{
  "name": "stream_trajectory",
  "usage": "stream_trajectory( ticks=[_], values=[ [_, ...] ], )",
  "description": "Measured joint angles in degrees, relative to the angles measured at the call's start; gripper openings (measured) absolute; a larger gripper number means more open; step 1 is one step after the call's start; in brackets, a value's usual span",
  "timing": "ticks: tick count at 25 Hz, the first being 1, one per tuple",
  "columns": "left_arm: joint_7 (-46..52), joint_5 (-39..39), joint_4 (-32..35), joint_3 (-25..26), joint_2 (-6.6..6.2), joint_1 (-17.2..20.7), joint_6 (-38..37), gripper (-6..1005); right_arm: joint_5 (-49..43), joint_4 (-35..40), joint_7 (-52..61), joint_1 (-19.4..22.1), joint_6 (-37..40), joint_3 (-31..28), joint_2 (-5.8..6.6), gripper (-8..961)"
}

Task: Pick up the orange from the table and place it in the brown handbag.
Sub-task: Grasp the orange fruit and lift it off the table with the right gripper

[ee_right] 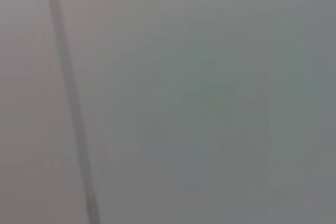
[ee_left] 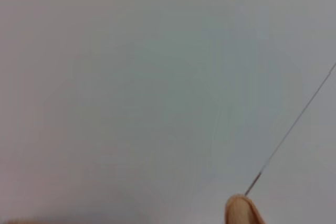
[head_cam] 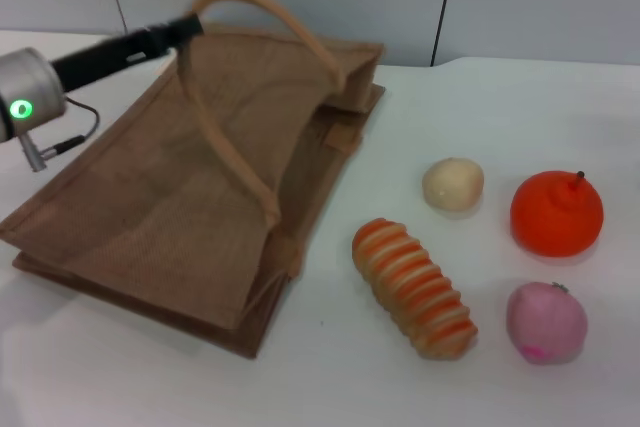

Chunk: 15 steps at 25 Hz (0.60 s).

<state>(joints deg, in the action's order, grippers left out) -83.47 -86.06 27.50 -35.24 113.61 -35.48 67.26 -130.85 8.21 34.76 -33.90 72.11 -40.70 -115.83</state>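
The orange (head_cam: 557, 212) sits on the white table (head_cam: 560, 107) at the right, stem up, with nothing touching it. The brown handbag (head_cam: 200, 187) lies on the left half of the table, its mouth facing the fruits. My left gripper (head_cam: 186, 31) reaches in from the left and is shut on one looped handle (head_cam: 262, 7), holding it and the bag's upper side raised. A tan tip of that handle (ee_left: 239, 211) shows in the left wrist view against a plain wall. My right gripper appears in no view.
A striped orange-and-cream bread roll (head_cam: 413, 287) lies between the bag and the orange. A pink round fruit (head_cam: 546, 322) sits in front of the orange. A small cream ball (head_cam: 453, 184) rests behind the roll. A grey wall stands behind the table.
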Motion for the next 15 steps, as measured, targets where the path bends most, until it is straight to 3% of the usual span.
stream_trajectory(
  ticks=[7, 15],
  values=[
    [-6.9, -10.2, -0.7, 0.0, 0.13, 3.6, 4.8, 128, -1.1, 6.6, 6.1, -1.4, 5.7, 16.1, 0.36, 699],
    [-9.5, -13.1, -3.1, 0.0, -0.55, 4.1, 8.3, 127, -7.0, 11.2, 8.6, -1.5, 8.7, 22.2, 0.24, 702]
  ],
)
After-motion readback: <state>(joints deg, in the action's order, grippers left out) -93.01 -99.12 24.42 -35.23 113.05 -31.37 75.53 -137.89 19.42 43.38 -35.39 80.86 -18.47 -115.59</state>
